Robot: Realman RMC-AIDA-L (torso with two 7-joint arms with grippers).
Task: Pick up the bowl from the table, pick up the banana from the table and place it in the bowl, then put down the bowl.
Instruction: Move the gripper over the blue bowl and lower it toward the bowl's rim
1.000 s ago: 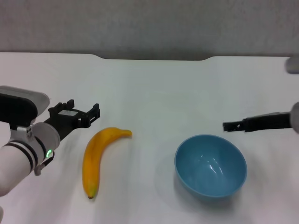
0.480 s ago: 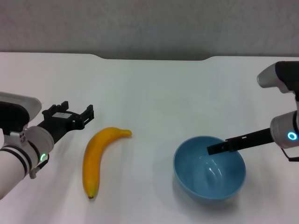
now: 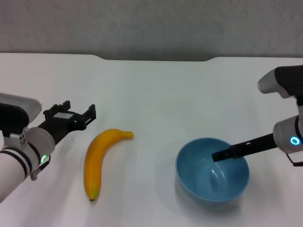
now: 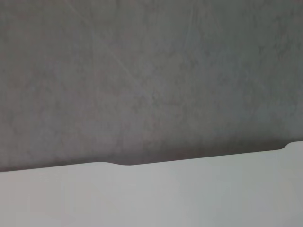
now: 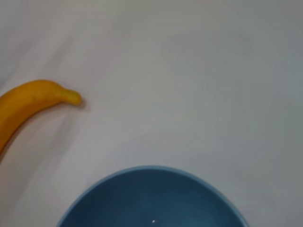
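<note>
**Right gripper reaches over the blue bowl while the banana lies beside the left gripper**

The right gripper extends from the robot's right side, and its dark fingers cross the bowl's rim on that side, with the tip over the bowl's hollow. Seen edge-on from the head, the fingers read as one thin bar, so I cannot tell whether they are parted or closed, nor whether they touch the rim. The light-blue bowl sits upright on the white table, directly under that tip. In the right wrist view the bowl's rim and glossy inside fill the near part of the picture, with the banana's stem end showing beyond it on bare table.

The left gripper hovers low over the table on the robot's left side, its two black fingers spread apart with nothing between them, pointing forward and slightly toward the middle. The orange-yellow banana lies flat on the table just beside this gripper, on the side toward the bowl, its stem end nearest the fingertips and its dark tip pointing back toward the robot's body. Banana and bowl are well apart. The left wrist view shows only the table's far edge with its shallow notch against the grey wall.
</note>
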